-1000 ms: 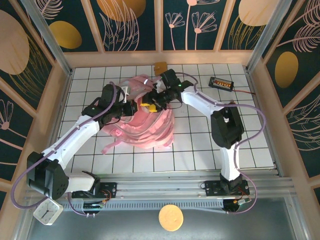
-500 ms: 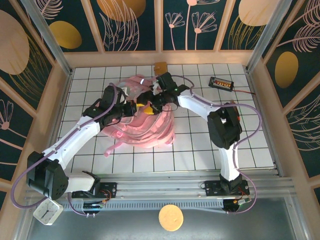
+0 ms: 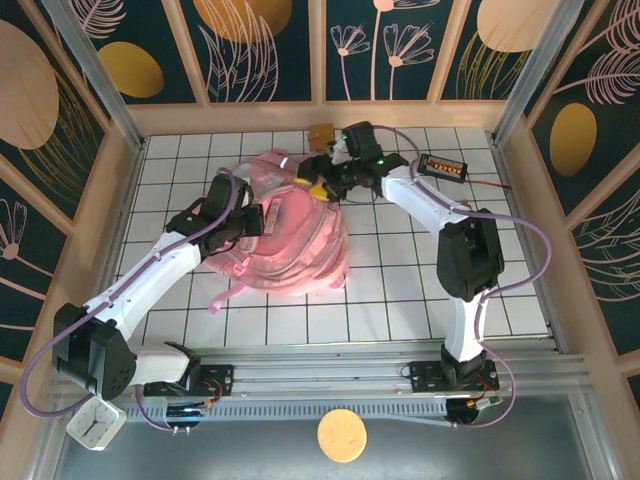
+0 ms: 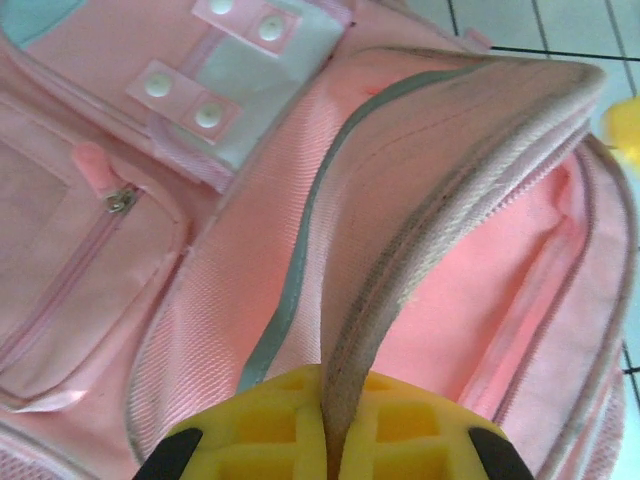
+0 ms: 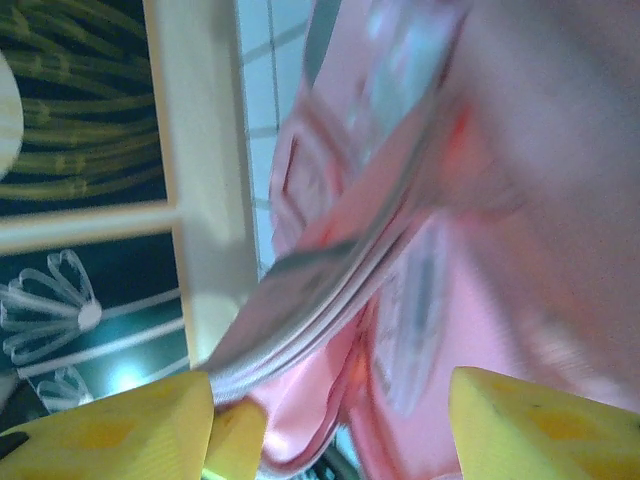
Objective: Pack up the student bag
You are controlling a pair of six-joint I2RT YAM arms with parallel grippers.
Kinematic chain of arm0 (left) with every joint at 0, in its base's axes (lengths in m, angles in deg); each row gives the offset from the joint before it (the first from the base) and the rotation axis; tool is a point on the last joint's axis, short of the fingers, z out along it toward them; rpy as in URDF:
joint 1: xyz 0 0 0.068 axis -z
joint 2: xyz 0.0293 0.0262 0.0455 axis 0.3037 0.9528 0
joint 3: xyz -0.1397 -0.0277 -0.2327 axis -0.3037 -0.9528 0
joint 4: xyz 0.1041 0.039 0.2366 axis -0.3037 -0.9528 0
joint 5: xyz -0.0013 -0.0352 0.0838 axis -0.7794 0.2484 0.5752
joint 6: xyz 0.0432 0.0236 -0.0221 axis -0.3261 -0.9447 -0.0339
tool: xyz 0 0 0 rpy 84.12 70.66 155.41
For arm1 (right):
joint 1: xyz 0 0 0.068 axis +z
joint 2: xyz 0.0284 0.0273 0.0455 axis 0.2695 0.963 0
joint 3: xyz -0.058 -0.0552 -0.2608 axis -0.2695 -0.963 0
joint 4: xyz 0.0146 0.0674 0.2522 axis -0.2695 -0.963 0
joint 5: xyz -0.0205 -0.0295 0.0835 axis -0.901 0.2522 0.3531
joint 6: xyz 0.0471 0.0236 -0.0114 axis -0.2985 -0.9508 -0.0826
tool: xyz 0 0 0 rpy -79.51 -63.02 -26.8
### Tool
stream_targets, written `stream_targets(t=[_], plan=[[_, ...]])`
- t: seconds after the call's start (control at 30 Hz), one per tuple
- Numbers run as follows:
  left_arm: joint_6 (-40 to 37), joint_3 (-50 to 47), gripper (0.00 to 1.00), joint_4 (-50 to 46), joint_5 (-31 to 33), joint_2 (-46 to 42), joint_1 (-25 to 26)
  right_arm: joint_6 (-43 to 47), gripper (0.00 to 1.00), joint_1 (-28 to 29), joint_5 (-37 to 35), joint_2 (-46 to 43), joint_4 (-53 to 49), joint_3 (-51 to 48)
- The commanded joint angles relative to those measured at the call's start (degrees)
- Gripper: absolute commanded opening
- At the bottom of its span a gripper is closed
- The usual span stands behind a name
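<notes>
We see student bag (image 3: 300, 245) lying on table (image 3: 420, 290), left of centre. Left gripper (image 4: 335, 445) pinched shut on bag's opening rim; right gripper (image 5: 330, 425) jaws apart, holding nothing, at bag's far edge. Risk we judge — rim slips from pinch, mouth collapses; right fingers snag fabric. Back wall (image 3: 400, 115) close behind right gripper; open tiles lie right.

The left gripper (image 4: 333, 445) is cut off by the bottom edge of its wrist view, with its yellow pads (image 4: 250, 425) shown in part, and the backpack (image 4: 230, 270) ahead of it runs past every edge but the right. Between the fingers (image 5: 100, 425) of the right gripper (image 5: 330, 430) the backpack is smeared with blur, its pockets unreadable. Seen from above, the black device (image 3: 442, 166) off beside the right gripper is too small to identify.
</notes>
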Motion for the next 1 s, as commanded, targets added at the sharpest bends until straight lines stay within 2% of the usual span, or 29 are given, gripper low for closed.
stream_targets(t=[0.0,0.07,0.13,0.23,0.27,0.4,0.5,0.6,0.8,0.87,0.97], plan=[[0.1,1.3,0.00,-4.0,6.0,-0.9,-1.7,0.8,0.64,-5.1,-5.1,0.1,4.6,0.1],[-1.3,0.8,0.00,-2.2,3.0,-1.5,-1.9,1.0,0.63,-7.2,-5.1,2.0,7.4,0.2],[-1.9,0.6,0.14,-0.3,-0.8,-1.9,-2.0,1.0,0.63,-8.7,-4.5,3.4,9.1,0.3],[-1.6,0.5,0.18,1.1,-3.9,-2.2,-2.0,1.7,0.63,-10.0,-3.7,4.6,10.3,-0.1],[-1.4,0.5,0.25,1.7,-5.5,-2.5,-2.0,2.1,0.63,-10.3,-3.5,5.0,10.6,-0.2],[-0.3,1.4,0.70,4.4,-14.1,-3.5,-2.0,2.5,0.63,-11.3,-3.6,6.9,10.7,-0.2],[1.3,3.4,0.84,6.2,-14.3,-3.7,-2.0,4.1,0.64,-11.8,-6.7,8.6,10.7,0.8],[2.6,6.4,0.85,7.2,-13.1,-0.5,-2.0,7.2,0.63,-11.9,-11.0,12.7,11.9,3.9],[3.7,12.8,0.88,7.4,-12.7,7.0,-2.0,13.9,0.62,-10.8,-19.3,20.1,29.2,4.6],[3.2,13.7,0.90,7.8,-11.6,8.4,-2.0,14.6,0.62,-10.4,-20.2,22.1,34.1,5.1],[2.6,16.6,0.92,9.3,-9.6,12.3,-2.3,10.9,0.62,-10.7,-17.6,24.0,35.8,7.2]])
